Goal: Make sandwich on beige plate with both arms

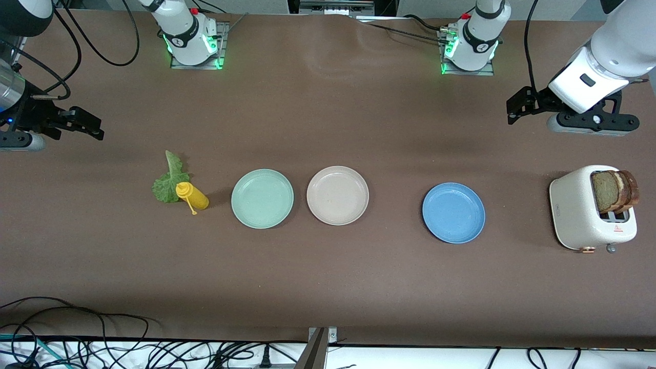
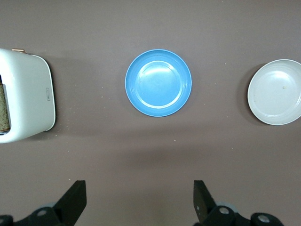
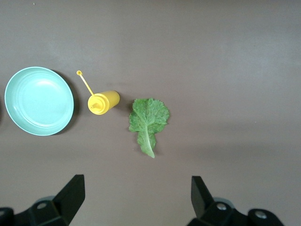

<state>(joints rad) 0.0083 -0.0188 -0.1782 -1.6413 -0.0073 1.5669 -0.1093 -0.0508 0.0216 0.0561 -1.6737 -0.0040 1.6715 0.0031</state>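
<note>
The right claw (image 1: 84,123) hangs spread wide over bare surface (image 1: 328,287) at the right arm's end. A lettuce leaf (image 1: 169,179) lies near a yellow squeeze bottle (image 1: 192,196). Next come the mint-green plate (image 1: 262,198), the beige plate (image 1: 337,195) and the blue plate (image 1: 453,212) (none holds food). The toaster (image 1: 589,215) holds two bread slices (image 1: 615,190). The left claw (image 1: 523,105) hangs spread wide over the left arm's end.

Lighting is bright, even and overhead. A pale sheen lies on the table (image 1: 328,61) farther from the front camera than the beige plate (image 1: 337,195); soft, short shadows hug that plate's rim. Green lamps glow at both arm bases. Focus holds throughout.
</note>
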